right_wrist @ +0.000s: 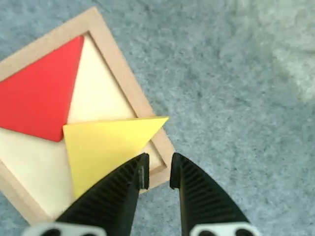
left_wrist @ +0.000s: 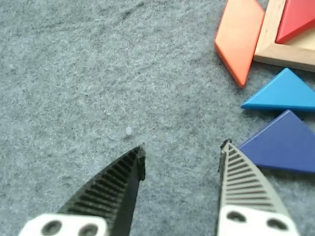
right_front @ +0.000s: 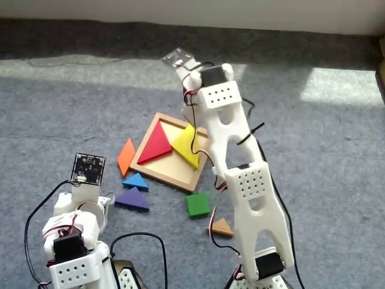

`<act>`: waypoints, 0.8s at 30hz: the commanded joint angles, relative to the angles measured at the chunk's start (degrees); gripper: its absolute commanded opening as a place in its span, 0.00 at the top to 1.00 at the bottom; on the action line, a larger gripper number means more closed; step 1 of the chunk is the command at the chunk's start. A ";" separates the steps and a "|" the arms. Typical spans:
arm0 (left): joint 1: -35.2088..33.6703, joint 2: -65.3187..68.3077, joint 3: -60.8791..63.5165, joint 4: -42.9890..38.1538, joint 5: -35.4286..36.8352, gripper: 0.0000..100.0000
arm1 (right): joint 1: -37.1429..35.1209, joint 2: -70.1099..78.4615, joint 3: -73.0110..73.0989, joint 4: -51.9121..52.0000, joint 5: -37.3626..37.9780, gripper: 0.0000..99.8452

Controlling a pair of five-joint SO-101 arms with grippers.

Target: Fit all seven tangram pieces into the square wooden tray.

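While the yellow triangle [right_wrist: 103, 147] pokes its tip over the rim of the square wooden tray [right_wrist: 120, 64], the right hand [right_wrist: 157, 169] hovers at that edge, fingers barely apart and gripping nothing. The left hand [left_wrist: 182, 152] gapes wide over bare grey tabletop [left_wrist: 74, 73], just beside the purple triangle [left_wrist: 285, 145].

Pale wooden tray [right_front: 154, 172] with smooth matt finish, fuzzy grey carpet [right_front: 313, 150], ribbed black plastic fingers [left_wrist: 120, 179]

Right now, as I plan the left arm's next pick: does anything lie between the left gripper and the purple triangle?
Nothing visible does. The left gripper hangs open over bare carpet, and the purple triangle lies just beside one fingertip. The blue triangle lies beyond it, apart.
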 commanded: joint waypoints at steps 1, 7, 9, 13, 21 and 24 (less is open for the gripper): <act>-0.66 -1.98 -0.22 -0.97 -0.09 0.75 | 3.03 -4.88 -2.86 0.84 -0.18 0.92; -0.66 -1.98 -0.22 -0.97 -0.09 0.75 | 2.51 0.75 -3.30 0.75 -0.09 0.92; -0.66 -1.98 -0.22 -0.97 -0.09 0.75 | 1.54 2.86 -3.30 -0.66 -0.09 0.92; -0.66 -1.98 -0.22 -0.97 -0.09 0.75 | -0.84 5.58 -3.30 -4.00 -0.09 0.92; -0.66 -1.98 -0.22 -0.97 -0.09 0.75 | -6.02 4.00 -3.30 -8.66 -0.09 0.92; -0.66 -1.98 -0.22 -0.97 -0.09 0.75 | -7.96 2.51 -3.30 -8.48 -0.18 0.92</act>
